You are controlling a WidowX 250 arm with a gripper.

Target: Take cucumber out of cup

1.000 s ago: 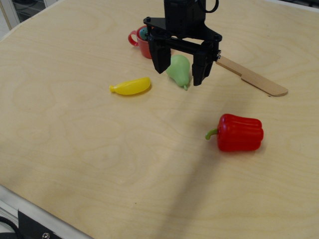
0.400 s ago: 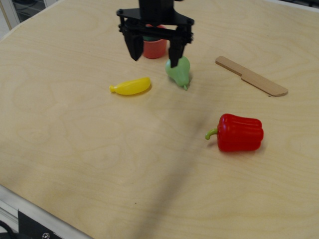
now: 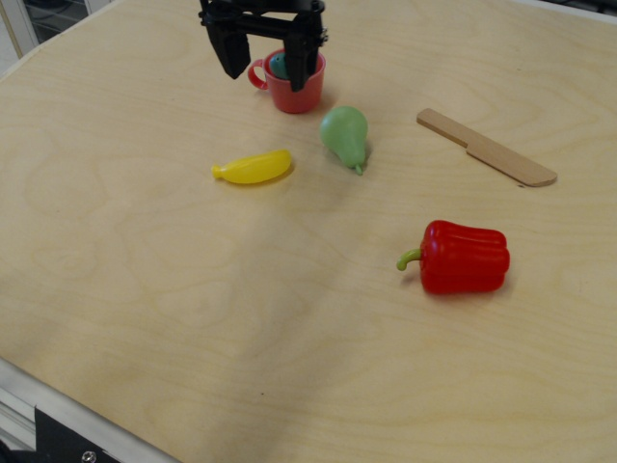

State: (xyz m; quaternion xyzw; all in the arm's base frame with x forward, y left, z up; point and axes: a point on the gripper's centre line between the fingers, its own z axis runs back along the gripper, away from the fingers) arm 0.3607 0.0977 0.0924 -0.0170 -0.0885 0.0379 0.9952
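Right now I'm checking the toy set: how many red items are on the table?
2. The red cup stands at the back under the open gripper, holding the cucumber; the red bell pepper lies front right.

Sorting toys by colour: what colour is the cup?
Red cup, in the observation.image view.

You have moved the gripper (image 3: 267, 60) left and toward the far edge, off the pear (image 3: 345, 136); its spread jaws now straddle the cup (image 3: 294, 89), whose cucumber (image 3: 279, 65) and handle show again.
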